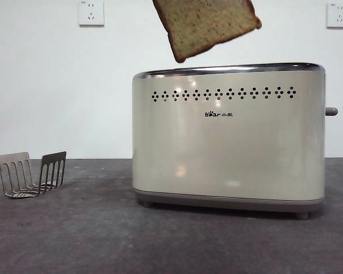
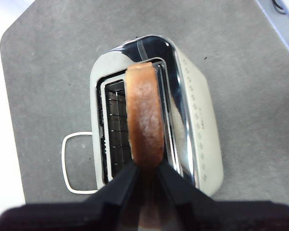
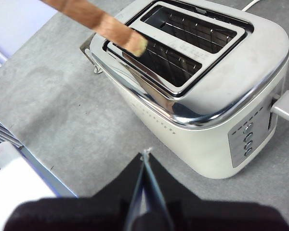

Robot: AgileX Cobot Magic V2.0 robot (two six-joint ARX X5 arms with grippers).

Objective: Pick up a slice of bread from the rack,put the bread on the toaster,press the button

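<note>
Left gripper (image 2: pixel 145 169) is clamped on the bread (image 1: pixel 207 25), holding it by one edge so the slice hangs tilted in the air above the toaster (image 1: pixel 228 137), its lowest corner just clear of the chrome rim. From the left wrist view the slice lines up lengthwise with one of the two slots, though which slot is hard to tell.

To do this step well, the slice should probably be levelled so its lower edge runs parallel with the slot, then lowered straight down before the grip is let go (a tilted corner could catch on the rim).

Right gripper (image 3: pixel 145 159) waits to the side with its jaws together, near the end of the toaster that carries the button (image 3: pixel 286 105).

Both toaster slots show only bare wire guides inside. Rack (image 1: pixel 31 174) stands on the tabletop (image 1: pixel 91 234) well apart from the toaster, with nothing in it.
</note>
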